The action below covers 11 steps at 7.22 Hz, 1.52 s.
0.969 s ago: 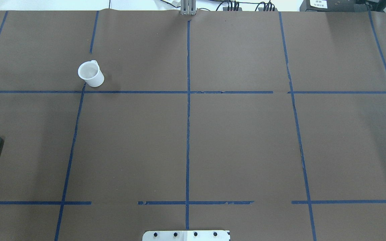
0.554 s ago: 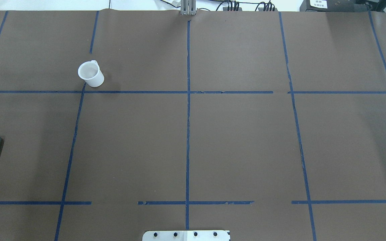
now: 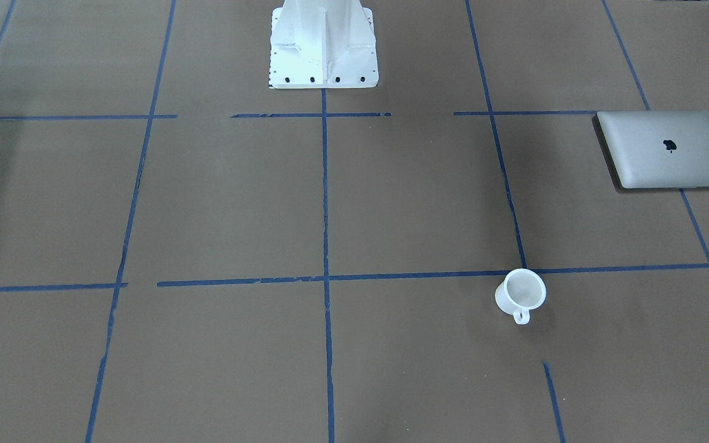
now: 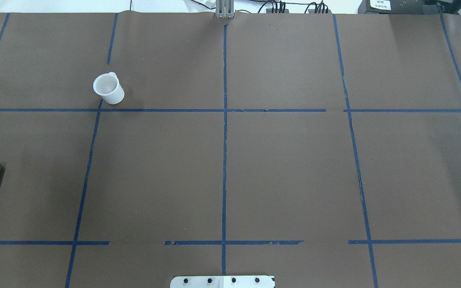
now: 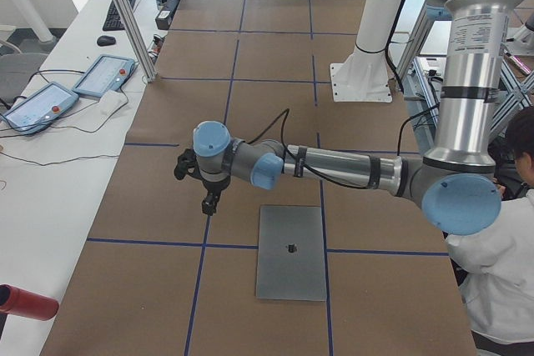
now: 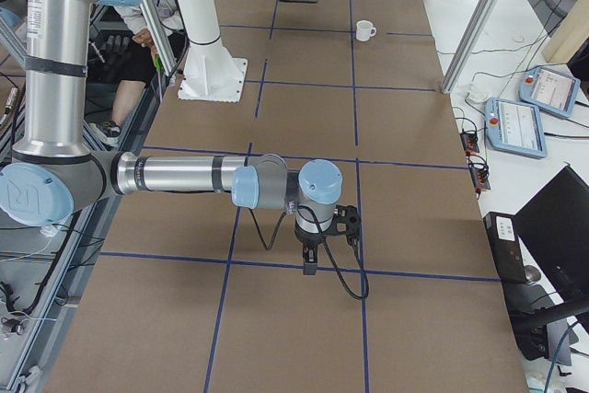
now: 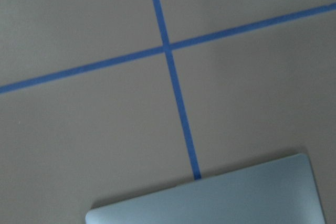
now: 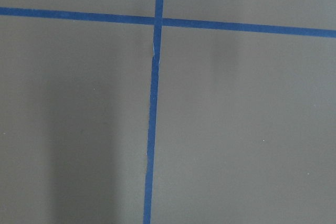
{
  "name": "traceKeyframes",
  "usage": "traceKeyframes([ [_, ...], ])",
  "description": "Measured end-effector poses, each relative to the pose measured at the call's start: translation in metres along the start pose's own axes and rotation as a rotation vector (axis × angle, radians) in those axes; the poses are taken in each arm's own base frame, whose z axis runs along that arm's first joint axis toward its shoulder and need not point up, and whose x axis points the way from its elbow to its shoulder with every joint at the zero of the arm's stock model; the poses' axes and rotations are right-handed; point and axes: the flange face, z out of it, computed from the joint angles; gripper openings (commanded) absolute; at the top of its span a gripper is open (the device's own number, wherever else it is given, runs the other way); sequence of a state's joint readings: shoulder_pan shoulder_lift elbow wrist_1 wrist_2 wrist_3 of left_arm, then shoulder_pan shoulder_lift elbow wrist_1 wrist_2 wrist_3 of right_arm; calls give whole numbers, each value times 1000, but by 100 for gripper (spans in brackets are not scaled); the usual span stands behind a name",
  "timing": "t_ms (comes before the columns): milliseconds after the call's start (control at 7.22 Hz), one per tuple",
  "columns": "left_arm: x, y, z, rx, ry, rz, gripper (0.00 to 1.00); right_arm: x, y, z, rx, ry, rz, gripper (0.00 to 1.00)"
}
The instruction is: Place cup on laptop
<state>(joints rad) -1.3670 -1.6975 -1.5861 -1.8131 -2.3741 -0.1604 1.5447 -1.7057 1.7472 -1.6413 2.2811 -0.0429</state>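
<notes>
The cup (image 4: 108, 89) stands upright, far left on the table (image 4: 294, 160), well apart from the laptop (image 3: 662, 151), which lies nearer at the left edge. The left gripper (image 5: 209, 203) hovers beside the laptop and the right gripper (image 6: 309, 266) far right; both are wide open. Pinch the rim away from the handle (image 3: 520, 318); the path back seems unobstructed.

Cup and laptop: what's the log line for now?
cup: upright on table, untouched | laptop: closed, no cup yet | left end effector: beside laptop | right end effector: far from both
</notes>
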Motion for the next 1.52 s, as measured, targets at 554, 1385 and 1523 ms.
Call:
traceKeyframes([
  [554, 171, -170, 66, -20, -5, -207, 100, 0, 0, 0, 0, 1, 0, 100],
  [1385, 281, -207, 187, -66, -38, -243, 21, 0, 0, 0, 0, 0, -1, 100],
  [1523, 287, -204, 194, -78, -38, -234, 0, 0, 0, 0, 0, 0, -1, 100],
])
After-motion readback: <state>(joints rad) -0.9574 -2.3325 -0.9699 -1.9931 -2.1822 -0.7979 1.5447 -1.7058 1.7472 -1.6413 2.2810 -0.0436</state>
